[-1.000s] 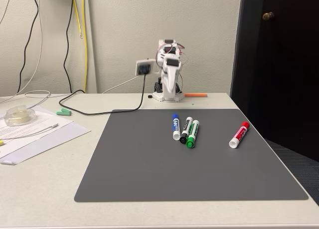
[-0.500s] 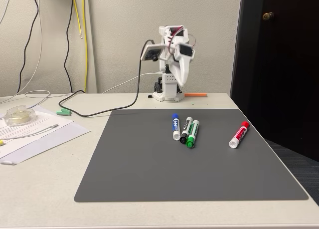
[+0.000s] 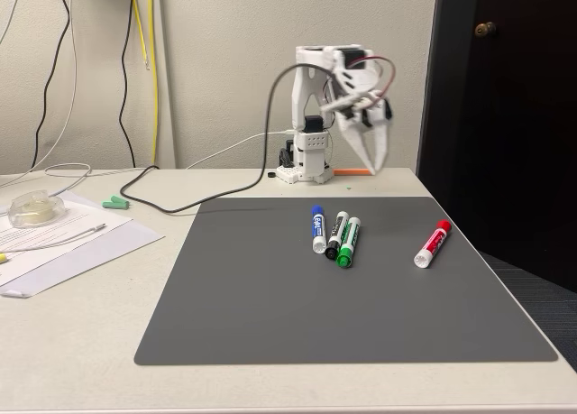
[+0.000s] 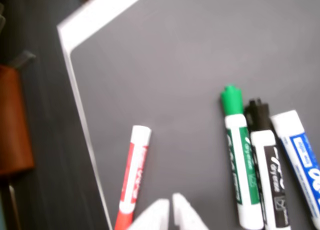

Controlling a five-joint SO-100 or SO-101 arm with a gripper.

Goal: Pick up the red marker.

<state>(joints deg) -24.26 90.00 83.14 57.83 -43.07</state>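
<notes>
The red marker (image 3: 432, 243) lies on the right part of the grey mat (image 3: 270, 297), red cap toward the back. In the wrist view the red marker (image 4: 132, 177) lies near the mat's edge, just left of my fingertips. My gripper (image 3: 376, 164) hangs pointing down above the mat's far edge, well behind the red marker and clear of it. Seen from the wrist, the gripper (image 4: 170, 207) has its two white tips almost touching, with nothing between them.
Blue (image 3: 317, 228), black (image 3: 336, 234) and green (image 3: 348, 242) markers lie side by side mid-mat. The table's right edge (image 3: 505, 279) runs close to the red marker, with a dark door beyond. Papers, a tape roll (image 3: 34, 208) and cables lie at left.
The arm has unfolded from its base and swung to the right in the fixed view, bringing the gripper out and down toward the mat's far right. The markers have not moved.
</notes>
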